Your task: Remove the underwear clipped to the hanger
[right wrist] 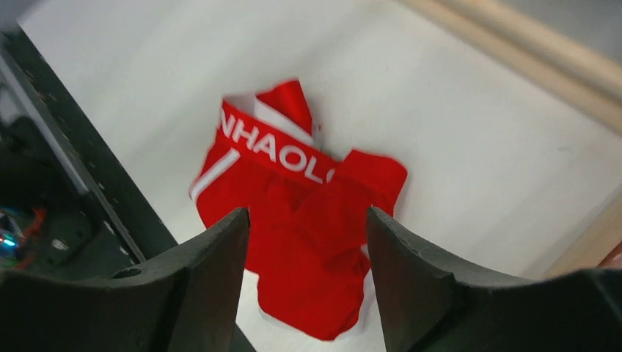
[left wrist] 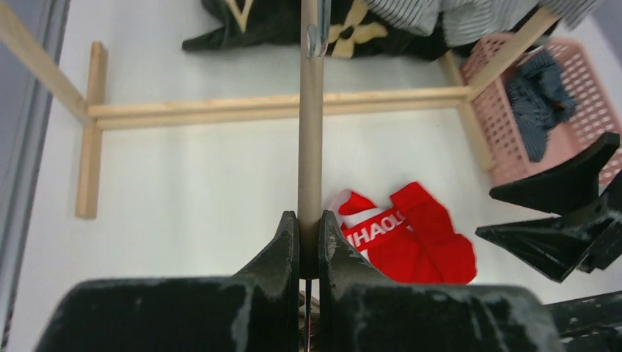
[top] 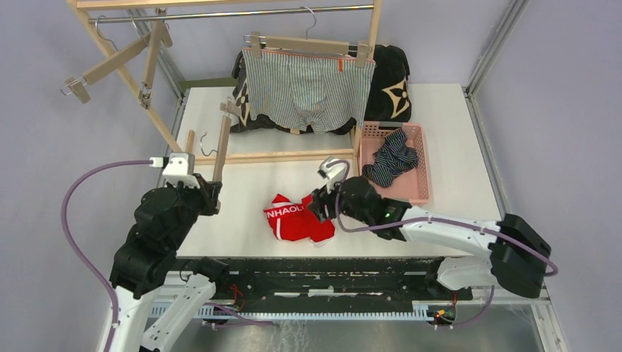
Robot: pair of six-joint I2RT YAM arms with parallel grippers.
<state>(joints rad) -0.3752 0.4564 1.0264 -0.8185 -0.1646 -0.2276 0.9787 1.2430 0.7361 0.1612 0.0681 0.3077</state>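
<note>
Overhead, the red pair (top: pixel 297 218) is seen crumpled on the table (top: pixel 249 183), in front of the wooden rack (top: pixel 279 155) and close to the table's near edge. Bare table is left between it and the rack's base bar. The right claw (top: pixel 317 204) is found at the pair's edge. The left claw (top: pixel 214 187) is closed on a loose hanger (top: pixel 218 150) just before the base bar. The grey pinstriped pair (top: pixel 304 92) is clipped to a hung hanger (top: pixel 308 45) on the rack's rail, and a black cushion (top: pixel 389 88) behind it is largely hidden. The navy striped pair (top: pixel 391 160) is heaped in a pink basket (top: pixel 414 183) beside the rack's right foot.

From the left wrist, the hanger's bar (left wrist: pixel 311 147) is shown pinched tight between the fingers (left wrist: pixel 282 242); its top is cut off by the frame.

From the right wrist, the fingers (right wrist: pixel 220 257) are held wide apart over the red pair (right wrist: pixel 293 183), nothing gripped. Contact with the cloth is not made. The waistband lettering is partly folded under.
</note>
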